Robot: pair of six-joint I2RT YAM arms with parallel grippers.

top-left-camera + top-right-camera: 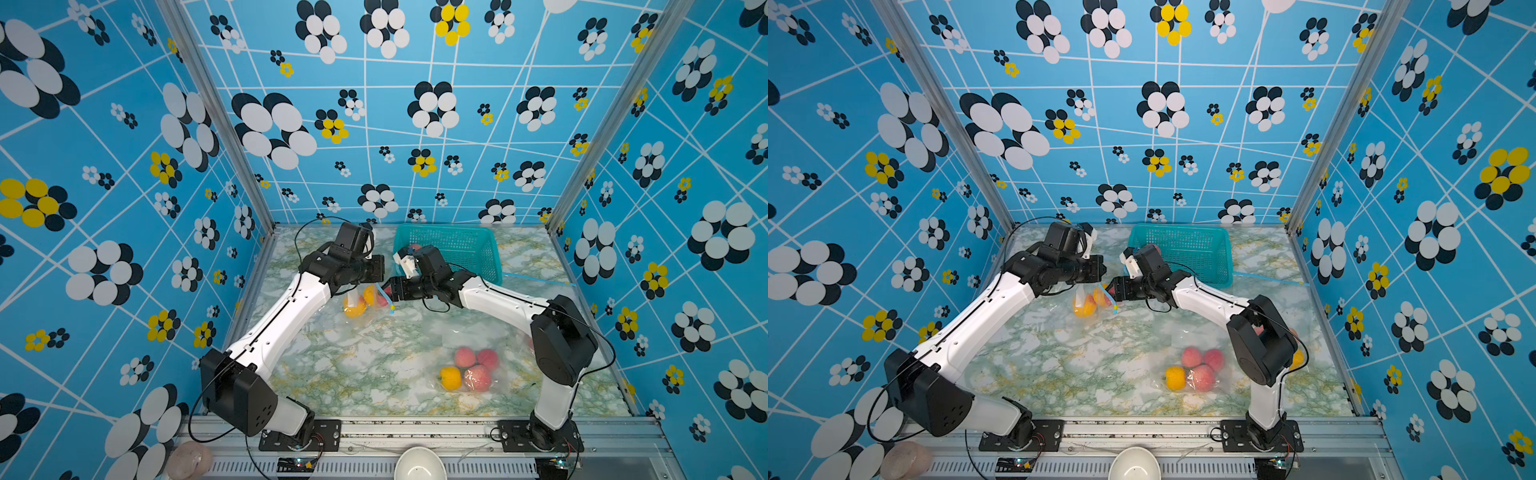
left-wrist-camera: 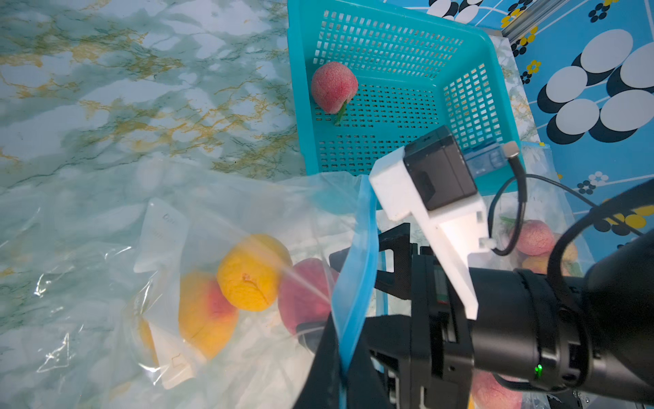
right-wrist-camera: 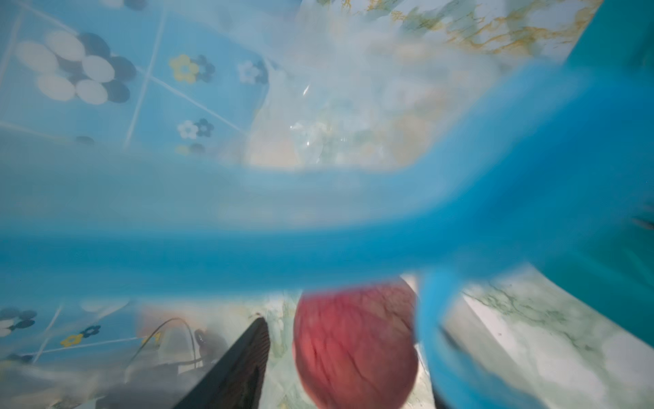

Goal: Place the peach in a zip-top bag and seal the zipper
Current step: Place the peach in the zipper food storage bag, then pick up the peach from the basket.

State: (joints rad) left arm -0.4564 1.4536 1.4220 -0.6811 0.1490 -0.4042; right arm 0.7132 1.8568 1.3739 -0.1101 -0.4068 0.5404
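A clear zip-top bag (image 2: 198,226) with a blue zipper strip (image 2: 357,269) lies at mid-table, seen in both top views (image 1: 357,305) (image 1: 1088,305). It holds yellow-orange fruit (image 2: 247,272). My left gripper (image 2: 341,354) is shut on the zipper strip and holds the mouth up. A red peach (image 3: 354,354) (image 2: 304,294) sits at the bag's mouth between the fingers of my right gripper (image 3: 348,329) (image 1: 386,291). The dark finger (image 3: 247,354) stands apart from the peach; the other finger is hidden behind the blue strip.
A teal basket (image 1: 444,227) (image 2: 295,88) stands just behind the right wrist, with one pink peach (image 2: 334,86) inside. A second bag of fruit (image 1: 469,370) lies front right. Another filled bag (image 2: 534,237) lies beyond the right arm. A white bowl (image 1: 419,465) sits off the front edge.
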